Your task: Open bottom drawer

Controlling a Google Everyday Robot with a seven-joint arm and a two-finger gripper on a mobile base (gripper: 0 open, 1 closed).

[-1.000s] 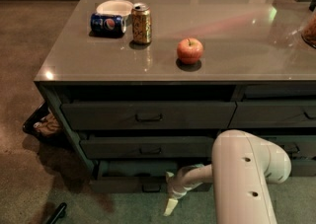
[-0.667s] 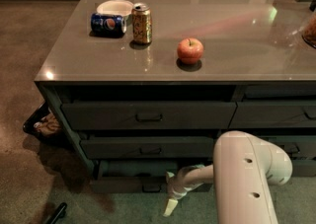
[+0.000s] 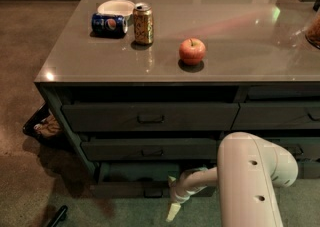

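Observation:
The bottom drawer [image 3: 120, 189] is the lowest of the left three-drawer stack under the grey counter. It stands pulled out a little, and its dark inside shows behind the slim front. Its small dark pull [image 3: 153, 192] sits at the middle of the front. My gripper [image 3: 173, 205] is low in front of the drawer, just right of the pull and near the floor. My white arm [image 3: 250, 181] reaches in from the lower right and hides the drawer's right end.
On the counter [image 3: 240, 63] stand a gold can [image 3: 143, 23], a lying blue Pepsi can [image 3: 108, 23], a white bowl [image 3: 116, 7] and a red apple [image 3: 192, 51]. A dark basket [image 3: 41, 126] sits on the floor at the left. A black object [image 3: 56, 217] lies at the bottom left.

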